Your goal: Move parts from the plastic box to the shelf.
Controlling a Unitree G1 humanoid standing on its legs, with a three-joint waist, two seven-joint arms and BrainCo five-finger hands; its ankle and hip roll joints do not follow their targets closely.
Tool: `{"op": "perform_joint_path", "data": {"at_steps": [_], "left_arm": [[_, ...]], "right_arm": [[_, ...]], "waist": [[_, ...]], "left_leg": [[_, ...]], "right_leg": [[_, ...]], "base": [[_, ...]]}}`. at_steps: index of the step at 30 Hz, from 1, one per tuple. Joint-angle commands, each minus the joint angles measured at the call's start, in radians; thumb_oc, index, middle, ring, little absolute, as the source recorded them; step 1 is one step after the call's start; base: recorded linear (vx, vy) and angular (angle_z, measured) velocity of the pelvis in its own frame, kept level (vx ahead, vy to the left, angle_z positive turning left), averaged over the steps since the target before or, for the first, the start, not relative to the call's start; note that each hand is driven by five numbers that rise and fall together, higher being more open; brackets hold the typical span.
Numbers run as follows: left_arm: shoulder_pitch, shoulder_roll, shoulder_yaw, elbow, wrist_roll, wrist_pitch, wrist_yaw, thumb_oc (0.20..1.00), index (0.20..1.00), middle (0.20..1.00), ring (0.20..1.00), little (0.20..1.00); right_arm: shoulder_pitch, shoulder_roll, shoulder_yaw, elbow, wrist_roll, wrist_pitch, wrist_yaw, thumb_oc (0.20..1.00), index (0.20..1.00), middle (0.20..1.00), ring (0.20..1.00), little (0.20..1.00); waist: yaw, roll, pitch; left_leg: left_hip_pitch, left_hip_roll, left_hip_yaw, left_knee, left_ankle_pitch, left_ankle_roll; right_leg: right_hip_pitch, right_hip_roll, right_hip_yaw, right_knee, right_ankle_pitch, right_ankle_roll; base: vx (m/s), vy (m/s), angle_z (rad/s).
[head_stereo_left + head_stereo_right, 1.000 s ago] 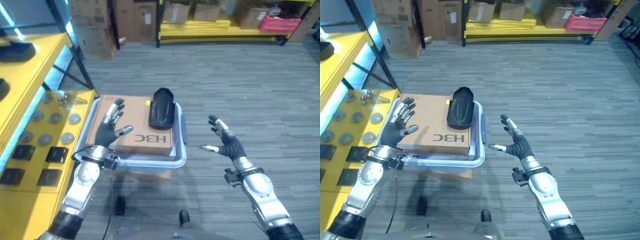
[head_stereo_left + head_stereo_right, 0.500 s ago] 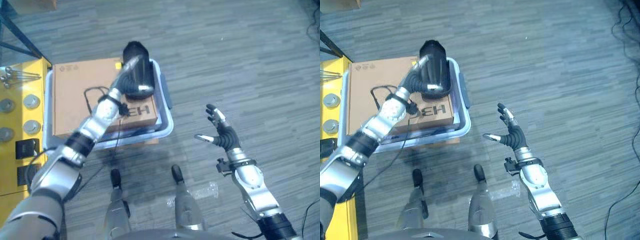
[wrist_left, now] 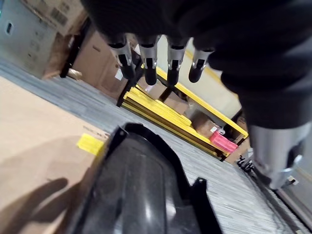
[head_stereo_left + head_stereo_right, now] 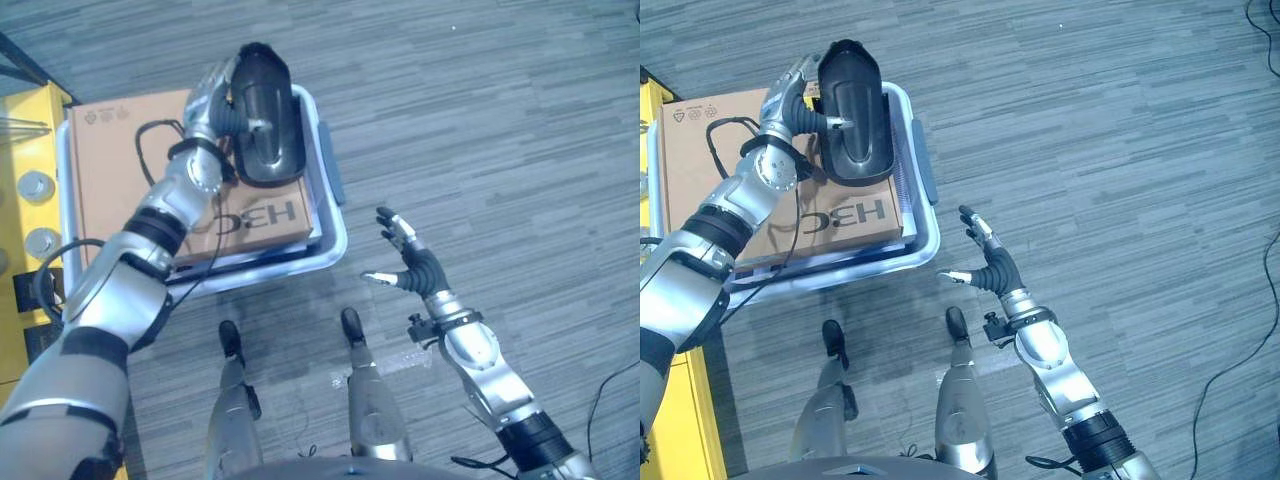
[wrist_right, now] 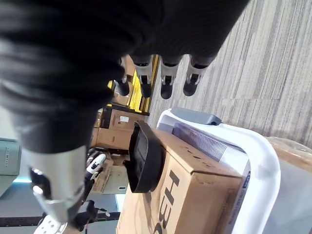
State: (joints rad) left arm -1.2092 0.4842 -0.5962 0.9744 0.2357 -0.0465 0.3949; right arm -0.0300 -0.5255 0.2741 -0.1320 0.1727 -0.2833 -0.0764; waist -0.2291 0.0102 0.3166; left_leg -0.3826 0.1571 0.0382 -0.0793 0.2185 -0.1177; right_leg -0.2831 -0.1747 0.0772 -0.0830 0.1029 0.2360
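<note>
A long black plastic part (image 4: 270, 135) lies on a brown cardboard box (image 4: 110, 160) that fills the pale blue plastic box (image 4: 331, 236). My left hand (image 4: 211, 98) rests against the part's left side near its far end, fingers straight and thumb reaching across its top. In the left wrist view the fingers (image 3: 148, 56) hover just above the part (image 3: 141, 195) without curling round it. My right hand (image 4: 414, 268) hangs open in the air to the right of the plastic box, over the floor, holding nothing.
The yellow shelf (image 4: 28, 215) with round metal parts stands at the far left, beside the plastic box. Grey striped floor lies to the right. The left wrist view shows distant yellow racks (image 3: 161, 105) and stacked cartons (image 3: 44, 29).
My left hand left the cardboard box's near left part and reached across to the black part, now at its left side. The camera tilted down. The right hand stayed open.
</note>
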Motion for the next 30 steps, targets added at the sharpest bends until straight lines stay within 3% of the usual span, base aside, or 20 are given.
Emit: {"op": "perform_joint_path", "data": {"at_steps": [1,20,21,22,23,24,30], "left_arm": [[-0.149,0.042,0.011,0.062,0.063,0.012,0.061,1.000,1.000,1.000,1.000,1.000],[-0.098,-0.024,0.053,0.177,-0.080,0.012,-0.097,1.000,1.000,1.000,1.000,1.000],[-0.097,-0.026,0.050,0.181,-0.074,0.014,-0.107,0.639,0.639,0.639,0.639,0.639],[-0.097,-0.027,0.045,0.182,-0.063,0.015,-0.112,0.564,0.564,0.564,0.564,0.564],[-0.098,-0.030,0.039,0.181,-0.054,0.019,-0.115,0.413,0.413,0.413,0.413,0.413],[-0.099,-0.037,0.034,0.180,-0.045,0.022,-0.123,0.200,0.200,0.200,0.200,0.200],[-0.078,-0.069,0.021,0.191,0.016,0.047,-0.137,0.200,0.200,0.200,0.200,0.200]], "right_arm": [[-0.009,-0.016,-0.059,-0.048,0.058,-0.079,-0.016,1.000,1.000,1.000,1.000,1.000],[0.002,-0.001,-0.010,-0.063,0.113,-0.049,0.038,1.000,1.000,1.000,1.000,1.000],[0.002,-0.002,-0.008,-0.063,0.113,-0.048,0.040,1.000,1.000,1.000,1.000,1.000],[0.003,-0.002,-0.009,-0.064,0.114,-0.048,0.041,1.000,1.000,1.000,1.000,1.000],[0.004,-0.003,-0.010,-0.064,0.113,-0.048,0.042,1.000,1.000,1.000,1.000,1.000],[0.006,-0.003,-0.011,-0.065,0.112,-0.048,0.042,1.000,1.000,1.000,1.000,1.000],[0.006,-0.003,-0.002,-0.061,0.109,-0.047,0.050,1.000,1.000,1.000,1.000,1.000]], "waist": [[0.022,-0.045,0.034],[0.016,-0.040,0.086],[0.016,-0.038,0.089],[0.016,-0.037,0.090],[0.015,-0.036,0.092],[0.016,-0.035,0.093],[0.017,-0.032,0.096]], "left_leg": [[0.107,-0.042,0.047,-0.008,-0.152,0.036],[0.073,-0.039,0.054,-0.008,-0.144,0.026],[0.072,-0.039,0.055,-0.008,-0.143,0.025],[0.070,-0.040,0.054,-0.008,-0.142,0.025],[0.069,-0.040,0.054,-0.008,-0.142,0.025],[0.068,-0.041,0.054,-0.008,-0.142,0.025],[0.067,-0.040,0.054,-0.008,-0.142,0.025]], "right_leg": [[-0.043,0.063,-0.063,-0.004,-0.014,-0.060],[-0.076,0.061,-0.069,-0.004,-0.009,-0.064],[-0.079,0.061,-0.069,-0.004,-0.009,-0.064],[-0.081,0.061,-0.069,-0.004,-0.008,-0.064],[-0.083,0.061,-0.069,-0.004,-0.008,-0.064],[-0.083,0.061,-0.068,-0.004,-0.008,-0.064],[-0.084,0.061,-0.065,-0.004,-0.009,-0.066]], "base": [[0.02,-0.011,0.08],[0.00,-0.002,0.01],[0.00,0.000,0.00],[0.00,0.000,0.00],[0.00,0.000,0.00],[0.00,0.000,0.00],[0.00,0.000,0.00]]}}
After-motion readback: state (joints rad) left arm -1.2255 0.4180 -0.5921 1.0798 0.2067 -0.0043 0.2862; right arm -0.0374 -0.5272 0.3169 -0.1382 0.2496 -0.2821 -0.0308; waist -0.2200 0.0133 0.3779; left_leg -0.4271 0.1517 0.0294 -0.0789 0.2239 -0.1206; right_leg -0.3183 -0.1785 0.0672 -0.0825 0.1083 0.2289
